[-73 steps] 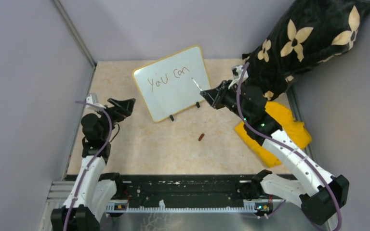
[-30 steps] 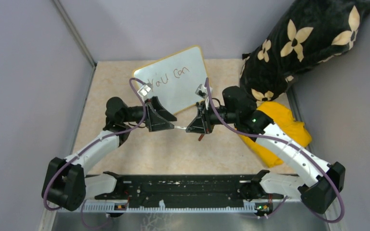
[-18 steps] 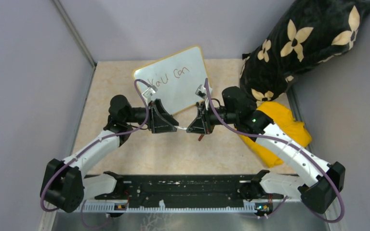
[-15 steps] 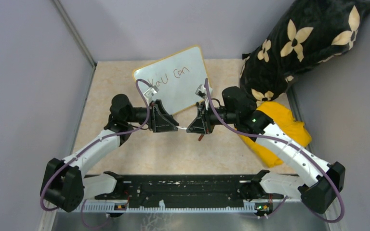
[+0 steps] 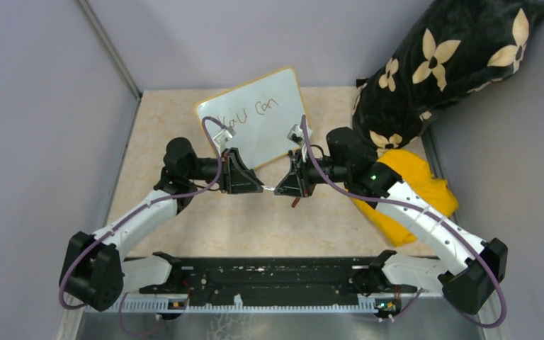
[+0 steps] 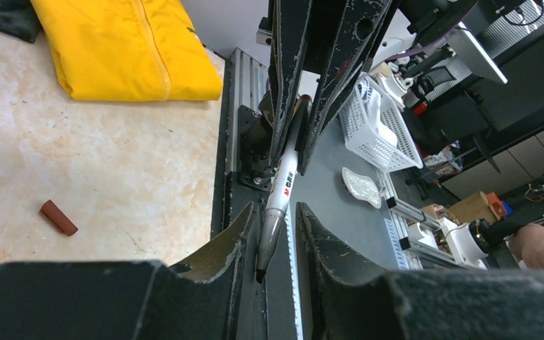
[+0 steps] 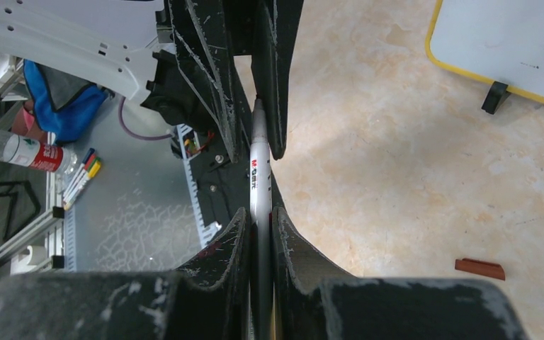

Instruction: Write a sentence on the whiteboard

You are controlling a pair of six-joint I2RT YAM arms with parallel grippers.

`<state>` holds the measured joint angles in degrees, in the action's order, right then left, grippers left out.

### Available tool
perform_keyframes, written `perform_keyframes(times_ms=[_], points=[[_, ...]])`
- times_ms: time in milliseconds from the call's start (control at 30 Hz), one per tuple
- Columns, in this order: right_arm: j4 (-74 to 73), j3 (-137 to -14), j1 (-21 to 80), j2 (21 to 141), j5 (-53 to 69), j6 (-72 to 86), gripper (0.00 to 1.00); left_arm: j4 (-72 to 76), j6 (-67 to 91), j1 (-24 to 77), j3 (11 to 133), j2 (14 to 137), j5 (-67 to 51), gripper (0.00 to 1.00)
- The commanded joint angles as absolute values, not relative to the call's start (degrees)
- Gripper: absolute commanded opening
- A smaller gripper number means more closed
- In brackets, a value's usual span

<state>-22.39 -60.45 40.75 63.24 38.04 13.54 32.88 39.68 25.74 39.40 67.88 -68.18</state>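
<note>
The whiteboard (image 5: 273, 138) stands tilted at the back of the table, with "you can" (image 5: 253, 113) of the sentence on it; its corner (image 7: 510, 35) shows in the right wrist view. In front of it both grippers meet tip to tip. My right gripper (image 5: 279, 189) (image 7: 258, 211) is shut on a white marker (image 5: 268, 188) (image 7: 258, 166). My left gripper (image 5: 258, 185) (image 6: 278, 207) has its jaws narrowed round the marker's (image 6: 283, 177) uncapped dark tip. The tip lies against one finger, with a slim gap to the other.
A small red-brown cap (image 5: 295, 202) (image 6: 59, 217) (image 7: 479, 268) lies on the table just below the grippers. A yellow cloth (image 5: 414, 184) (image 6: 127, 49) and a black flowered cushion (image 5: 453, 57) fill the right side. Grey walls close in the left and back.
My left gripper has slid right towards the right gripper, and its jaws have narrowed round the marker's tip. Earlier the right gripper brought the marker down from the whiteboard; it now holds still.
</note>
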Motion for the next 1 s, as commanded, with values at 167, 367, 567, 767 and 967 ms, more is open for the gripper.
perform_keyframes(times_ms=[167,367,567,767,967], points=[[-21.2,-63.2,41.1,63.2,37.1,12.7,0.00,33.9,38.5,26.7,40.4,67.6,-69.6,0.17],[-21.0,-63.2,41.1,63.0,37.6,12.9,0.00,40.2,41.9,26.8,38.6,67.1,-68.8,0.00],[-18.1,-63.3,41.1,61.5,36.9,15.2,0.14,48.5,46.5,26.8,35.7,63.8,-64.6,0.00],[-4.9,-58.5,41.0,56.0,32.9,22.6,0.72,58.5,51.5,26.8,30.9,58.1,-53.7,0.00],[12.4,-52.6,40.9,52.7,31.3,33.3,0.81,65.2,57.1,26.8,29.0,56.0,-46.6,0.00]])
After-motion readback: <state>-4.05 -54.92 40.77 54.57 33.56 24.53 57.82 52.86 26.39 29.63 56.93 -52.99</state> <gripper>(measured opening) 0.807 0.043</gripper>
